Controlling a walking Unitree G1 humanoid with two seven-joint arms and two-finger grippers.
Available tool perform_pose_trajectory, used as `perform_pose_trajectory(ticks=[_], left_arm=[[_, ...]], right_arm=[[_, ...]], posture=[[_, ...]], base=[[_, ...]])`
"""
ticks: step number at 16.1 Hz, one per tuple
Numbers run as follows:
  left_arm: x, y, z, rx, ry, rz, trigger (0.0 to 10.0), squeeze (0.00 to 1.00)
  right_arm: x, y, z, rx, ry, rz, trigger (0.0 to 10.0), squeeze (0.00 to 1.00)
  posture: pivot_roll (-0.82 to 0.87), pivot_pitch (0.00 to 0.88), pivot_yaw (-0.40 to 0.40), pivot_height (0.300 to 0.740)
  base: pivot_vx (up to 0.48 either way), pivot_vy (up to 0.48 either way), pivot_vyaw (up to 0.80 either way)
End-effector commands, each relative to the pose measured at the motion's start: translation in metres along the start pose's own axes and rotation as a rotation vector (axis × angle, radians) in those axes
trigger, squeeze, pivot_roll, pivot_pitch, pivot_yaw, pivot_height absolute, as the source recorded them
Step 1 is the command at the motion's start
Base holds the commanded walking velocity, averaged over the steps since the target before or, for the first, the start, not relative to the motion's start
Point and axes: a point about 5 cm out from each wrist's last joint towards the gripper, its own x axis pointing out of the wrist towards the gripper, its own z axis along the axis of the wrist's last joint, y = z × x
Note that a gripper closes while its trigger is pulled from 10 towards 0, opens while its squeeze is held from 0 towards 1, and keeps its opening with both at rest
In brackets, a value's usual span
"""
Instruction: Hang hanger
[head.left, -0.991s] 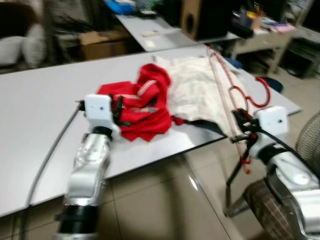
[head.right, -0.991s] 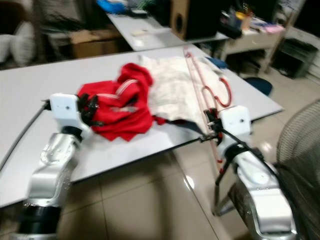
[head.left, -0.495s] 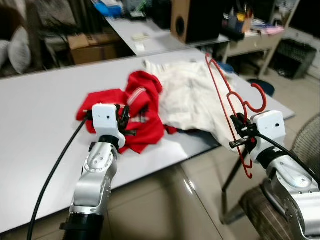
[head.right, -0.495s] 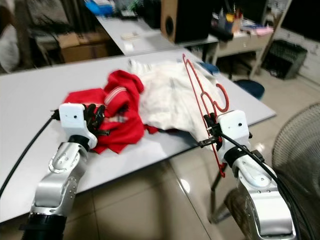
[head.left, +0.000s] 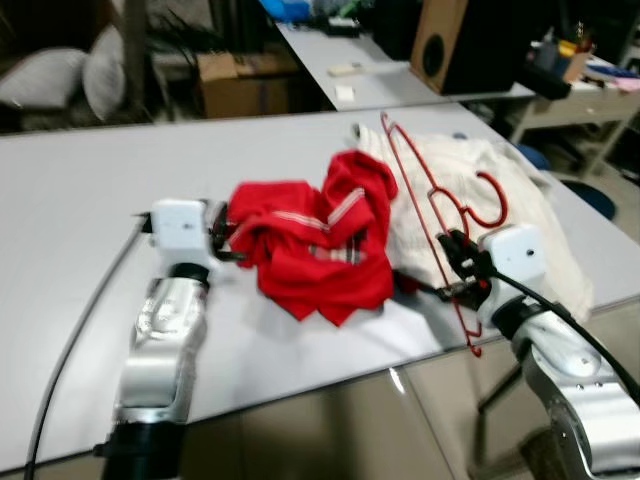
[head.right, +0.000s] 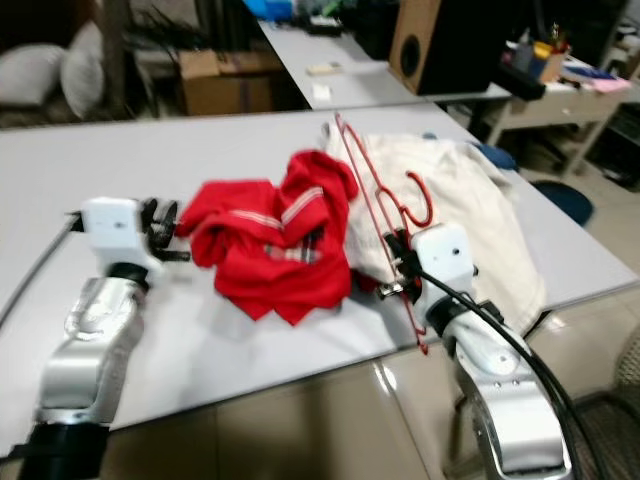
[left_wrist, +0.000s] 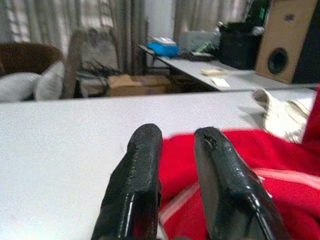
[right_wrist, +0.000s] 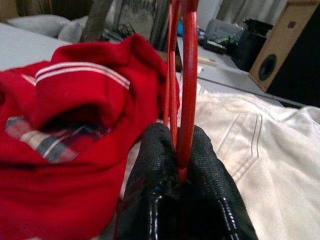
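Observation:
My right gripper (head.left: 455, 270) is shut on a red wire hanger (right_wrist: 189, 75), gripping it low on its frame. The hanger stands tilted above the near right part of the grey table (head.left: 100, 180), with its hook over a cream-white garment (head.left: 520, 210). A crumpled red garment (head.left: 315, 240) with white stripes lies mid-table, just left of the hanger. My left gripper (head.left: 222, 232) hovers at the red garment's left edge. Its fingers (left_wrist: 135, 190) are a little apart, with nothing clearly between them.
A black cable (head.left: 70, 340) runs along the table beside my left arm. Behind stand a second table (head.left: 370, 70), a wooden speaker (head.left: 460, 45), a cardboard box (head.left: 240, 80) and cushions (head.left: 60, 75). Tiled floor lies below the near table edge.
The camera has swung, so the whole scene shifted. My right gripper has carried the hanger from beyond the table's edge in over the table, closer to the red garment. The left gripper stays by it.

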Motion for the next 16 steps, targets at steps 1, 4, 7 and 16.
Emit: perform_pose_trajectory(ticks=[1,4,7,16], left_arm=[[0.002,-0.012,0.001,-0.014,0.001,-0.047,10.0,0.00],[0.003,-0.025,0.001,-0.041,-0.009,-0.248,10.0,0.00],[0.010,-0.046,-0.001,0.088,-0.035,-0.517,10.0,1.00],[0.036,-0.099,-0.021,0.283,0.051,-0.846,10.0,0.00]], right_arm=[[-0.003,-0.008,0.000,0.000,-0.002,-0.038,10.0,0.00],[-0.003,-0.012,0.003,0.004,-0.025,-0.072,10.0,0.00],[-0.006,-0.019,0.003,0.012,-0.035,-0.109,10.0,0.00],[-0.026,-0.029,0.001,0.002,-0.015,-0.219,10.0,0.00]], posture=[[-0.07,0.000,-0.016,0.740],[-0.07,0.000,-0.010,0.740],[-0.08,0.000,0.013,0.740],[-0.15,0.000,0.101,0.740]], base=[[0.304,0.000,0.00],[0.096,0.000,0.00],[0.000,0.000,0.00],[0.000,0.000,0.00]])
